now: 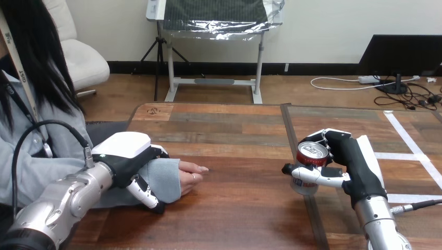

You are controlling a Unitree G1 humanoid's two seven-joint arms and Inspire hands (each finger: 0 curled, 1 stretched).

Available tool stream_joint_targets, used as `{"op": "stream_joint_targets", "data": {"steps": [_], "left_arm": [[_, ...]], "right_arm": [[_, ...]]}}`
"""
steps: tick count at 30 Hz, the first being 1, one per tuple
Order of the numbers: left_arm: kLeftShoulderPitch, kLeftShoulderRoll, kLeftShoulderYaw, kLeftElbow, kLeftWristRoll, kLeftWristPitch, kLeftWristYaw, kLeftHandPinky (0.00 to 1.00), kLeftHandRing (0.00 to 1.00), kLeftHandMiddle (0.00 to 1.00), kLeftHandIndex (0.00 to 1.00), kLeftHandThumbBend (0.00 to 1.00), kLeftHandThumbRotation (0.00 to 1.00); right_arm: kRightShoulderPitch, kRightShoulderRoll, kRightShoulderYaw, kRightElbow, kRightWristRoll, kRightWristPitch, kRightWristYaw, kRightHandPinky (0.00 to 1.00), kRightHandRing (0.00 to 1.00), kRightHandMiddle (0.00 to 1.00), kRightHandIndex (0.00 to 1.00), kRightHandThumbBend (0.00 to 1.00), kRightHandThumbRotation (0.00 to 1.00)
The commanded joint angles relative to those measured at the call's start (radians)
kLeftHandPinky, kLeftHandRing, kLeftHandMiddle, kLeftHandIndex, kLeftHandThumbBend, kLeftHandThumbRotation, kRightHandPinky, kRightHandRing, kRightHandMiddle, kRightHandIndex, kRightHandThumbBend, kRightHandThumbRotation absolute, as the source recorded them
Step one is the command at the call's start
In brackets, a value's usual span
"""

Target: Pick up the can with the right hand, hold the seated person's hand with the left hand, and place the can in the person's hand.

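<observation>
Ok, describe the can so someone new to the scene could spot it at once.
Start at the wooden table and go to its right half. There the robot's right hand is wrapped round the can, which is upright. It is the only small cylinder there, red under a silver top.

A: Left half of the brown wooden plank table point(234, 208)?
B: The person's hand point(190, 174) lies on it, fingertips toward the centre. The robot's left hand point(125, 156) sits over the wrist, fingers curled round its near side.
A: Right half?
B: Red-and-silver metal can point(311, 156), upright, in the right hand point(349, 156), palm to its right. Base contact with the table: cannot tell.
A: Spacing?
B: Can and person's hand are well apart.
</observation>
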Motion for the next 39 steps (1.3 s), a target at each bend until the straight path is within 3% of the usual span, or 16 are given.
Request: {"op": "stream_joint_targets", "data": {"steps": [1,7,23,39], "left_arm": [[-0.059,0.01,-0.023,-0.017,0.009,0.009,0.006,0.57,0.69,0.74,0.77,1.0,0.24],[-0.055,0.007,-0.034,-0.015,0.018,0.014,0.004,0.57,0.69,0.74,0.76,1.0,0.23],[-0.053,0.002,-0.064,0.028,0.027,-0.01,0.056,0.51,0.62,0.66,0.72,1.0,0.19],[-0.04,0.001,-0.06,0.022,0.012,-0.046,0.087,0.45,0.52,0.58,0.63,0.97,0.06]], "right_arm": [[-0.038,-0.025,-0.003,-0.068,0.008,-0.022,0.002,0.37,0.4,0.46,0.47,0.83,0.0],[-0.035,-0.025,-0.003,-0.08,0.011,-0.014,0.011,0.37,0.41,0.46,0.48,0.83,0.0],[-0.027,-0.016,-0.012,-0.109,0.035,-0.002,0.049,0.37,0.41,0.47,0.48,0.81,0.0],[-0.027,-0.014,-0.012,-0.124,0.042,-0.001,0.06,0.36,0.4,0.46,0.48,0.81,0.0]]}}
